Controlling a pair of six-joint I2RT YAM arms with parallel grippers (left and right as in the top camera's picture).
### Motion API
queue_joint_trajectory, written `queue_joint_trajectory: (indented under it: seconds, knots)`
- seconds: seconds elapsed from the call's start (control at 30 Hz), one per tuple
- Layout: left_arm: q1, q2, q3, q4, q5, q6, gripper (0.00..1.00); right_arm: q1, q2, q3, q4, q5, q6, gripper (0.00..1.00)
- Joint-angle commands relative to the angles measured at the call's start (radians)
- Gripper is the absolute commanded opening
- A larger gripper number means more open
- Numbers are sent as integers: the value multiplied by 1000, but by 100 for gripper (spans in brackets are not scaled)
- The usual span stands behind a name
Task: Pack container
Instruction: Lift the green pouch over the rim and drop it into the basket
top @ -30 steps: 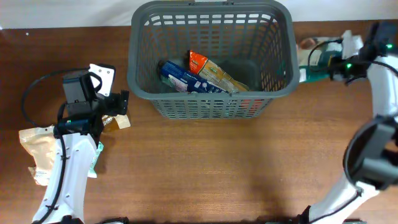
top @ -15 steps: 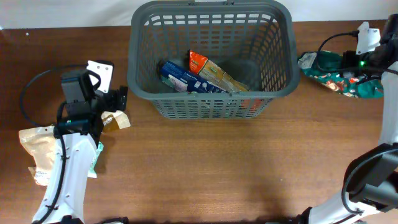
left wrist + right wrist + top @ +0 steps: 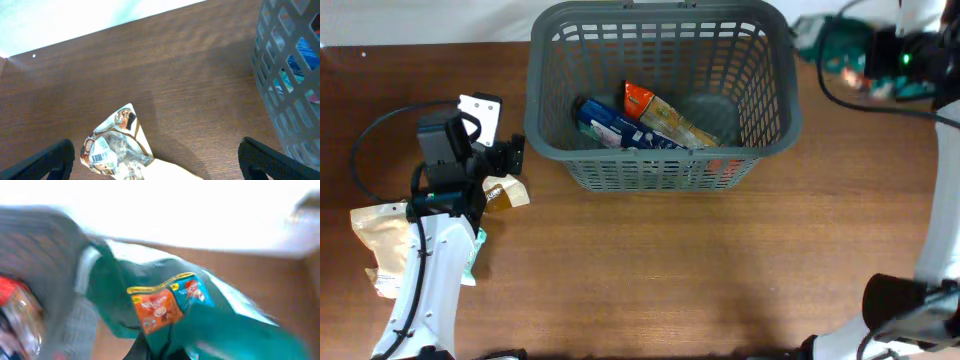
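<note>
Container [image 3: 660, 172] set at far middle of table [image 3: 670, 280]; one blue packet [image 3: 610, 130], one orange packet [image 3: 665, 118] inside. Left gripper [image 3: 159, 161] spread open over one small packet [image 3: 117, 145], table's left. One teal packet [image 3: 165, 305] clamped by right gripper [image 3: 868, 55] (blurred), table's far-right corner.

A dark brown wooden table [image 3: 650, 270] meets a white backdrop [image 3: 420, 20].
</note>
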Motion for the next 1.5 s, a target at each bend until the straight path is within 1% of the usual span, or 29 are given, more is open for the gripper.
queue_joint_trajectory:
  seconds: [0.0,0.23,0.43,0.57,0.67,0.7,0.73,0.77,0.8,0.83,0.87,1.0,1.07,1.13,1.2,1.3,1.37,1.47]
  knots:
    - [3,10,-4,5,4,12,99,66,-81,142,34,8,5,4]
    - [3,10,-4,5,4,12,99,230,-81,262,34,71,2,4]
    - [3,10,-4,6,4,12,99,396,-72,265,6,71,2,4]
    - [3,10,-4,7,4,12,99,475,-40,245,-87,102,2,4]
    - [3,10,-4,8,4,12,99,494,5,241,-189,108,2,3]
    - [3,10,-4,8,4,12,99,496,23,241,-231,108,2,8]
    - [3,10,-4,7,4,12,99,496,38,241,-268,108,1,22]
    - [3,10,-4,5,4,12,99,496,51,241,-299,108,0,51]
    - [3,10,-4,4,4,12,99,496,65,241,-335,108,-16,67]
    - [3,10,-4,4,4,12,99,496,80,241,-377,108,-47,87]
    - [3,10,-4,4,4,12,99,496,90,241,-407,108,-70,99]
    - [3,9,-2,4,3,12,99,496,93,251,-434,116,-77,99]
    - [3,4,7,-1,3,11,99,496,77,282,-422,117,-75,99]
    - [3,-15,29,-21,2,11,99,496,52,336,-398,158,-43,99]
    - [7,-44,56,-31,-31,11,99,495,28,404,-375,241,-8,99]
    - [34,-91,95,-5,-120,12,99,494,-2,514,-351,452,70,99]
    - [74,-123,110,48,-174,11,99,488,-18,570,-356,606,128,99]
    - [153,-145,110,101,-197,12,99,455,-42,601,-391,716,187,99]
